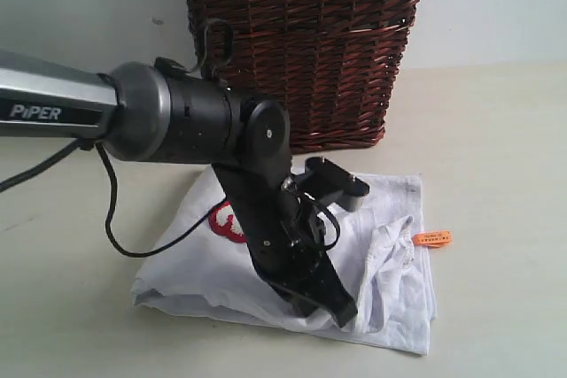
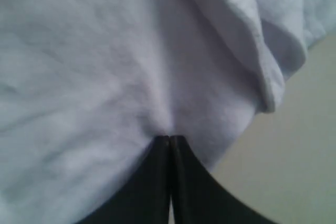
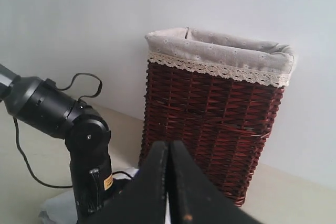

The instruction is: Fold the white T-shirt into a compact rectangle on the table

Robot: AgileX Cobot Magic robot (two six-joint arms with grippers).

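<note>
Rumpled white T-shirt [image 1: 390, 281] lies on table [image 1: 505, 148] just before wicker basket [image 1: 310, 33]; left gripper [image 2: 169, 139] jaws closed, pinching its cloth; right gripper [image 3: 168, 148] jaws together, empty, held aloft.

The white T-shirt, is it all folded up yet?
Not yet. The white T-shirt lies on the table, doubled into a lumpy bundle. Now the left jaws are shut, seemingly pinching its cloth. Left to do: smoothing the bunched side, where the orange tag sticks out, into a neat rectangle.
</note>
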